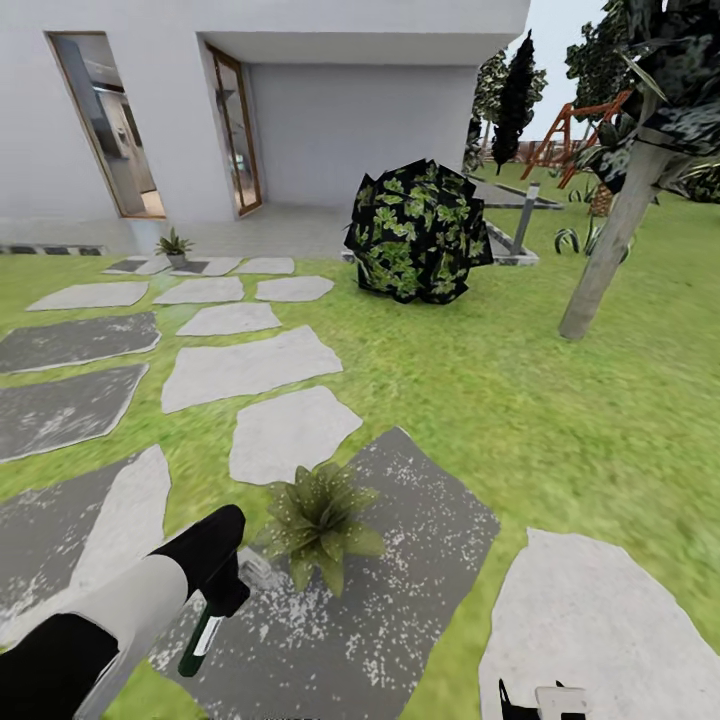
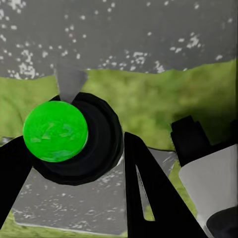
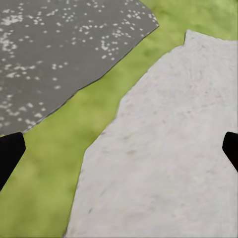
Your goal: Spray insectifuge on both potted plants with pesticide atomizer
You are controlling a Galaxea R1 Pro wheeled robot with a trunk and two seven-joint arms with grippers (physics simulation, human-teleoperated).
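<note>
One pesticide atomizer [image 1: 205, 628] sits clamped in the left gripper [image 1: 222, 585]; nozzle beside potted plant [image 1: 320, 520].

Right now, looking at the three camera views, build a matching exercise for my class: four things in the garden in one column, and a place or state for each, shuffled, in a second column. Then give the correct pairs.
Things
1. pesticide atomizer
2. near potted plant
3. far potted plant
4. round dark bush

Places or states
A. on a small stone close to the house
B. held in the left gripper
C. on the lawn, near the house's corner
D. on the speckled dark grey stepping stone

Pairs: 1-B, 2-D, 3-A, 4-C
</note>
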